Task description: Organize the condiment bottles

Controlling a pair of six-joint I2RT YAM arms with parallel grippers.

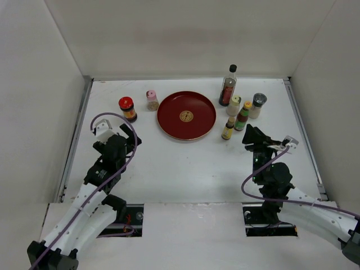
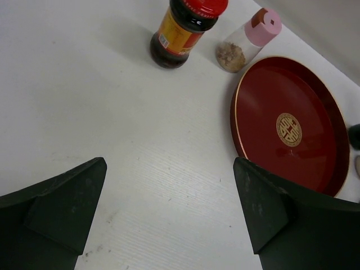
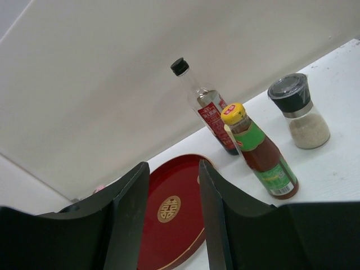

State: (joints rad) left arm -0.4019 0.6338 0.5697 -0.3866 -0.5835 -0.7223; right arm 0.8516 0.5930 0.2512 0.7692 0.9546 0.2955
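Note:
Seven condiment bottles stand at the back of the table. On the left are a red-capped dark jar (image 1: 127, 108) and a pink-capped shaker (image 1: 152, 100). On the right are the tall black-capped clear bottle (image 1: 228, 85) and the cream-capped (image 1: 233, 105), grey-capped (image 1: 257, 105), orange-capped (image 1: 242, 116) and yellow-capped (image 1: 228, 129) ones. My left gripper (image 1: 130, 134) is open and empty (image 2: 169, 197), just short of the red-capped jar (image 2: 183, 28) and the shaker (image 2: 247, 39). My right gripper (image 1: 251, 135) is open and empty (image 3: 171, 208), just short of the green-labelled orange-capped bottle (image 3: 261, 152).
A round red plate (image 1: 186, 115) with a gold emblem lies between the two groups, and shows in both wrist views (image 2: 315, 112) (image 3: 180, 185). White walls close the table at the back and sides. The tall bottle (image 3: 199, 101) and grinder (image 3: 298, 109) stand behind my right fingers.

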